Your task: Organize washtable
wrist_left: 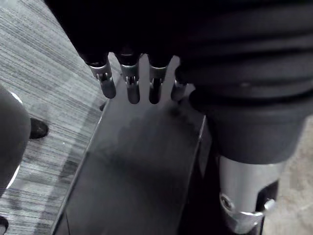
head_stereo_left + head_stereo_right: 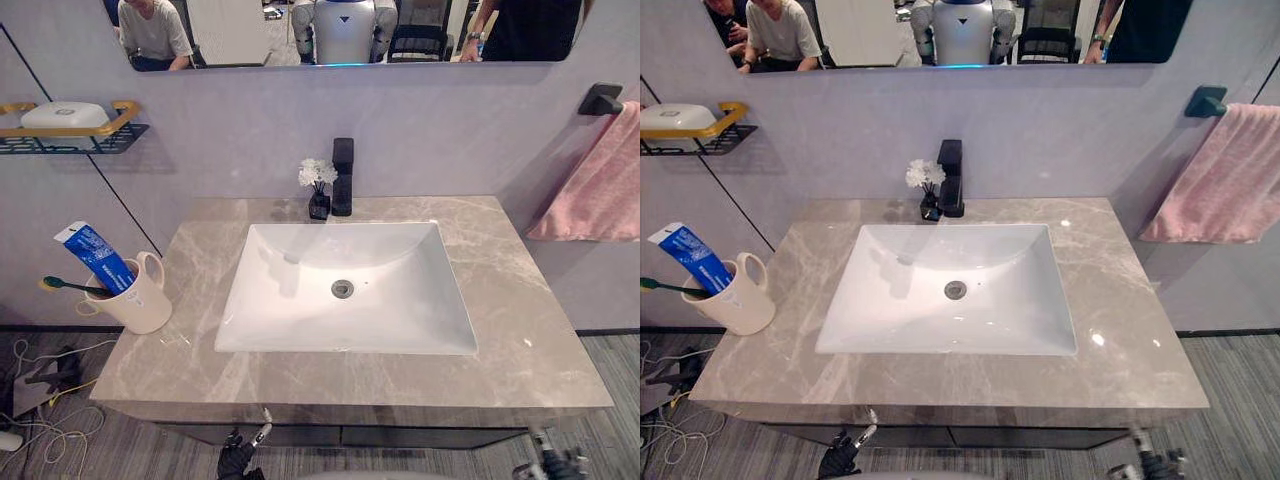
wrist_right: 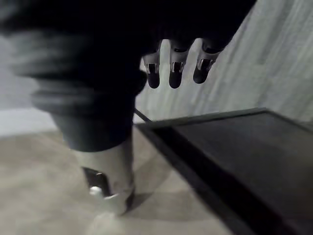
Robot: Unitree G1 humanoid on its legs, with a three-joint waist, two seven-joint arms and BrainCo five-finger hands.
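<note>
Below the bench's front edge, at the bottom of the head views, the left hand (image 2: 238, 460) and right hand (image 2: 550, 463) are seen hanging low, well apart, one on each side. L. fingers (image 1: 106, 81) are held straight in a row, spread a little, w/ nothing gripped; a dark cabinet panel (image 1: 142, 171) and grey plank floor (image 1: 44, 73) are seen past them. R. fingers (image 3: 175, 73) are likewise straight and loose, nothing held; whether either hand touches the cabinet can't be told.

The bench (image 2: 520, 330) is a grey-brown marble top w/ a white rectangular sink (image 2: 300, 300) sunk in the middle, its drain (image 2: 342, 288) near centre. A black tap (image 2: 343, 175) is set at the back edge, w/ a small dark vase of white flowers (image 2: 319, 195) just beside it on the robot's left. A cream cup (image 2: 140, 300) is stood upright at the front-left corner; a blue toothpaste tube (image 2: 98, 258) is leaned in it, tilted to the left, and a green-handled toothbrush (image 2: 70, 286) is stuck out sideways over the rim. A wall shelf (image 2: 70, 135) w/ yellow rail is mounted up left, a white soap box (image 2: 65, 115) on it. A pink towel (image 2: 600, 185) is hung from a dark hook (image 2: 600, 100) on the right wall. A mirror (image 2: 250, 35) is fixed above the tap.
</note>
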